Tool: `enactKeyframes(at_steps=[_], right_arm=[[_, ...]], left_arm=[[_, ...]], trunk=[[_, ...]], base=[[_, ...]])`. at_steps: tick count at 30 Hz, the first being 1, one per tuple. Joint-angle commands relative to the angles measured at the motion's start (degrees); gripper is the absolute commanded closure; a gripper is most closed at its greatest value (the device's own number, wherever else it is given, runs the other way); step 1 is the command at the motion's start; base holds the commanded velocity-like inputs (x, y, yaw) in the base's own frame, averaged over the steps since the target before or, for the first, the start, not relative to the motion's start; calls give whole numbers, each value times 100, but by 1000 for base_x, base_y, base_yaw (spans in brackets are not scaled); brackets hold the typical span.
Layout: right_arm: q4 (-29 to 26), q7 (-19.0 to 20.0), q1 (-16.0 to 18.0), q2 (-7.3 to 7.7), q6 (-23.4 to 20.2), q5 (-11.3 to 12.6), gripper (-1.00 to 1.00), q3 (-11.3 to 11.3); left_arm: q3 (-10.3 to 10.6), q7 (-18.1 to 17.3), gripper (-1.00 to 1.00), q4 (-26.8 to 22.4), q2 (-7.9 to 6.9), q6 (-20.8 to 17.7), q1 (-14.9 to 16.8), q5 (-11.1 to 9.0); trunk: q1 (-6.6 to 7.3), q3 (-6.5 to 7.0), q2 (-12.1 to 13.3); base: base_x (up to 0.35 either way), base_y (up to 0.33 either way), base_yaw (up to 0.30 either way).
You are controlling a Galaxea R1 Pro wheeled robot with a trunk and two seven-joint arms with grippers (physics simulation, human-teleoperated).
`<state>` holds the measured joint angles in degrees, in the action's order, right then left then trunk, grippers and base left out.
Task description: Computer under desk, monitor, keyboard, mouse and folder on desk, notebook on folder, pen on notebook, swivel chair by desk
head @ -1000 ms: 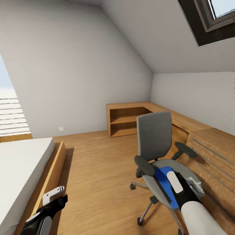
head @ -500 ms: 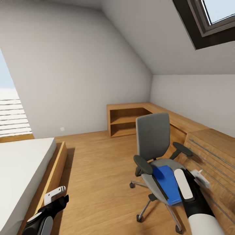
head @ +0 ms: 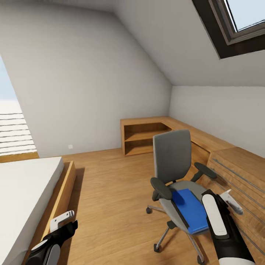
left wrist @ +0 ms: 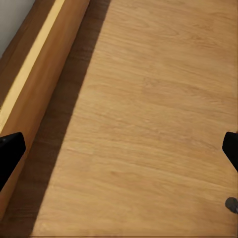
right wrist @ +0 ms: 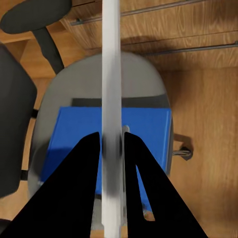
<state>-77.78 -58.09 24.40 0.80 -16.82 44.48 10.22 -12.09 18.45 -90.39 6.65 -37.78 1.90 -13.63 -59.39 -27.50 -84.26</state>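
Grey-white sloped walls and light wood planks: one attic bedroom (head: 92, 73), with one black-framed skylight (head: 235, 25) at upper right. One white bed (head: 22, 191) in a wooden frame at near left. Low wooden cabinets (head: 147, 136) along the far and right walls.

Right of centre on the floor (head: 110, 184), one swivel chair (head: 173, 154): grey fabric back and seat, two black armrests, chrome base on castors. Stands just beside the right-hand cabinets, back toward the far corner.

Flat on the chair seat, one folder (head: 191, 209): bright blue, rectangular, dark along the spine edge, covering much of the seat.

Above the chair's right edge, the right gripper (right wrist: 113, 144), clenched on one thin light-grey pen. Held clear above the folder, apart from it.

At near left, low beside the bed frame, the left gripper (left wrist: 119, 148): jaws released, spread wide over bare planks, grasping nothing.
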Motion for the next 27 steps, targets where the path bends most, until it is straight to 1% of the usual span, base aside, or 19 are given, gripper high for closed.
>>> enactKeyframes(at_steps=[1,5,6,10,11,12,14,15,16,17,18,20,21,22,23,24,27], right_arm=[[-34,-20,-3,1,-47,27,100,2],[-133,-24,-33,4,-49,42,100,5],[-260,-26,-88,1,-59,52,100,-2],[-447,-27,-168,-3,-147,57,100,-19],[-542,-27,-224,-6,-215,62,100,-28],[-744,-27,-350,-9,-346,75,100,-42],[-768,-27,-369,-9,-364,110,100,-44],[-777,-27,-377,-8,-374,169,100,-45],[-778,-27,-380,-8,-378,200,100,-45],[-779,-27,-384,-7,-383,247,100,-52],[-780,-27,-386,-6,-385,262,100,-60],[-781,-27,-388,-6,-388,285,100,-80],[-781,-27,-389,-6,-389,302,100,-101],[-782,-27,-390,-5,-390,307,100,-111],[-760,-17,-391,-7,-392,325,100,-152],[-739,-13,-391,-8,-392,328,100,-192],[-719,-7,-392,-9,-392,331,100,-291]], left_arm=[[-6,42,-100,6,5,-21,4,-61],[-10,38,-100,76,6,-30,4,-66],[-11,32,-100,285,8,-21,4,-64],[-12,22,-100,621,-1,-2,6,-56],[-12,18,-100,800,-6,6,8,-50],[-13,11,-100,1292,-17,61,8,-24],[-14,10,-100,1489,-22,148,6,-21],[-10,5,-100,1747,-48,466,5,52],[-7,0,-100,1897,-68,698,5,119],[-3,-9,-100,2137,-96,1088,5,251],[-1,-12,-100,2241,-104,1248,4,315],[3,-17,-100,2432,-113,1494,4,435],[19,-19,-100,2601,-119,1658,5,540],[39,-18,-100,2676,-121,1716,5,587],[287,-17,-100,2942,-140,1886,6,724],[379,-14,-100,3017,-146,1918,5,751],[462,-11,-100,3140,-150,1946,4,777]], trunk=[[23,12,38],[111,84,198],[133,102,238],[220,174,399],[242,191,439],[264,209,479],[308,245,559],[330,263,599],[352,281,639],[374,299,679],[396,317,720],[440,353,800],[462,371,840],[484,389,880],[506,407,920],[528,425,960],[594,479,1081]], base=[[0,0,0],[0,0,0],[-134,0,0],[-216,0,0],[-282,0,0],[-188,0,0],[-109,0,0],[-62,0,0],[-49,0,0],[-32,0,-27],[-25,0,-58],[-18,0,-108],[-10,0,-171],[-8,0,-188],[-3,0,-233],[-2,0,-240],[-1,0,-245]])
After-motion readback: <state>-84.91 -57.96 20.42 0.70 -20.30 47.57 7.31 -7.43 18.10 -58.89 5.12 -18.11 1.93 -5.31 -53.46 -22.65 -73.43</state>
